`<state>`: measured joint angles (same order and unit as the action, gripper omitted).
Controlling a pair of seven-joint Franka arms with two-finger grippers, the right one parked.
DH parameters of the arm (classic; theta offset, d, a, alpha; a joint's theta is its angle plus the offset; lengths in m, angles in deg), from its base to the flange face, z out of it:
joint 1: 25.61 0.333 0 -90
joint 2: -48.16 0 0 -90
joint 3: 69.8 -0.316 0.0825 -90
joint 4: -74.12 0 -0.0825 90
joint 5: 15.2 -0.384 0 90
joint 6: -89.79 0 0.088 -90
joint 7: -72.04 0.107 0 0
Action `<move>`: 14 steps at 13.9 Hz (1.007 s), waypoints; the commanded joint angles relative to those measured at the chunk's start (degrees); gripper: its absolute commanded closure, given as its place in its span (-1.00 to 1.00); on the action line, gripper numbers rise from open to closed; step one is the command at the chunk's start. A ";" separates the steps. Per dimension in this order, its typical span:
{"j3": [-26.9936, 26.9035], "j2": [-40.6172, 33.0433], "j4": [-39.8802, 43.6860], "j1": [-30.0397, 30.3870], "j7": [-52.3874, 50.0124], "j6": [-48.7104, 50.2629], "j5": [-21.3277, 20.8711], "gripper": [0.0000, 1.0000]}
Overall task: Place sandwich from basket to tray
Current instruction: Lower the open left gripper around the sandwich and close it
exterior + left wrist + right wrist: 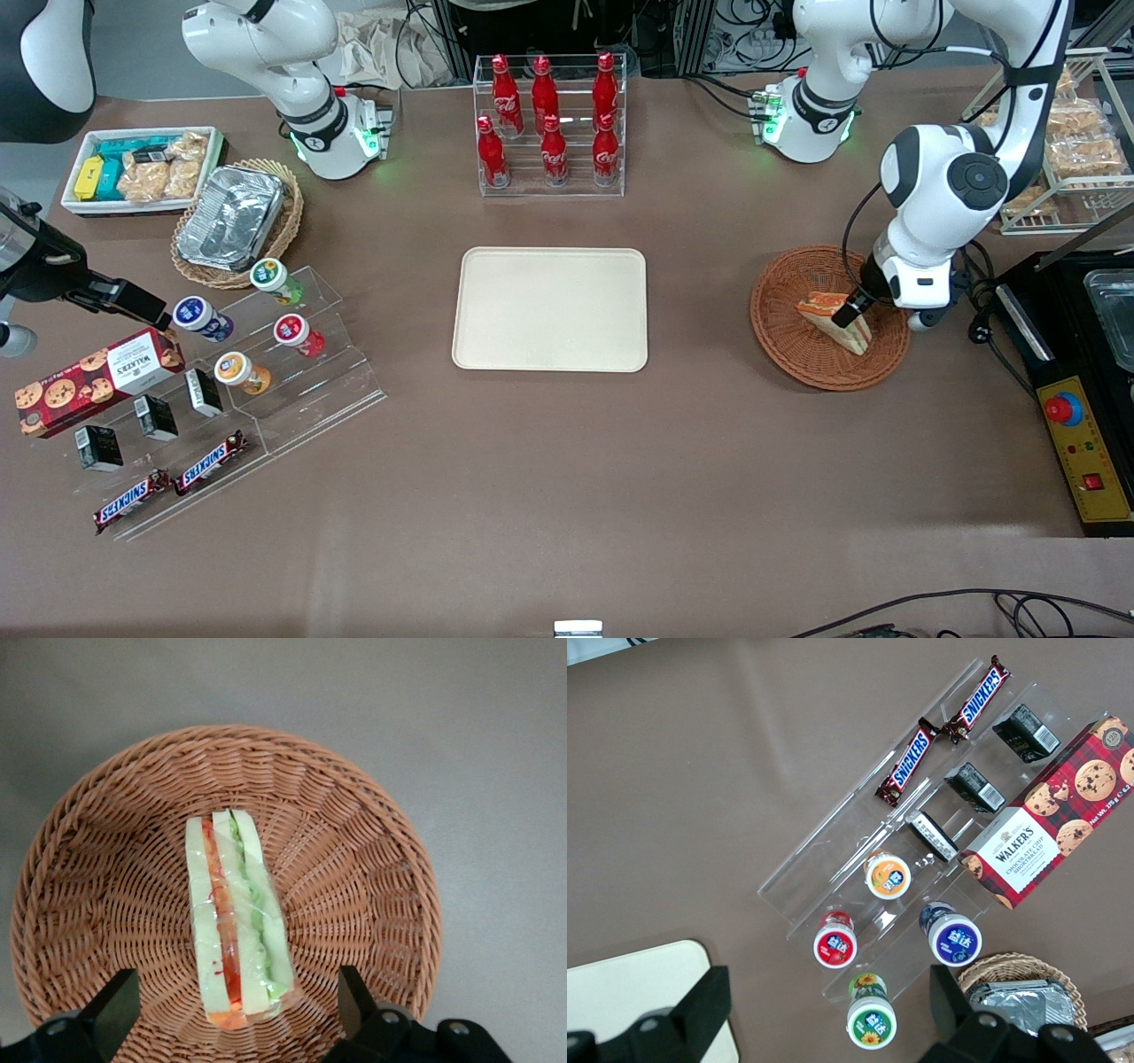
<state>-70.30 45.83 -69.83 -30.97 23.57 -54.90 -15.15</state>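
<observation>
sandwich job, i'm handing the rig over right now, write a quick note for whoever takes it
Hand: the working arm's hand is open, still well above the basket and the sandwich, not closed on it.
Sandwich: lying in the basket, wrapped in clear film, not lifted.
Tray: at mid-table, toward the parked arm from the basket, with nothing on it.
Under way: approach and lining up over the sandwich.
Left: close on the sandwich, lift it out, carry it to the tray, set it down, release.
</observation>
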 commanded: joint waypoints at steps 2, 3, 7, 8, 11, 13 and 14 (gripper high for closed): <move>0.05 0.92 -1.51 -0.36 -3.91 -3.48 -0.93 -0.99; 0.05 1.19 -1.51 -0.36 -4.18 -3.67 -0.84 -0.99; 0.05 2.41 -2.99 -0.44 -4.18 -6.82 -0.93 -0.99; 0.05 3.11 -3.26 -0.44 -4.27 -8.23 -0.84 -0.99; -0.03 5.05 -3.26 -1.75 -5.94 -10.78 -0.84 -0.99; -0.12 5.67 -3.61 -1.85 -5.85 -11.40 -0.93 -0.99; -0.30 5.67 -4.40 -1.85 -5.85 -12.19 -0.93 -0.98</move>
<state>-70.24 51.27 -72.97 -32.31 19.35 -64.84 -15.15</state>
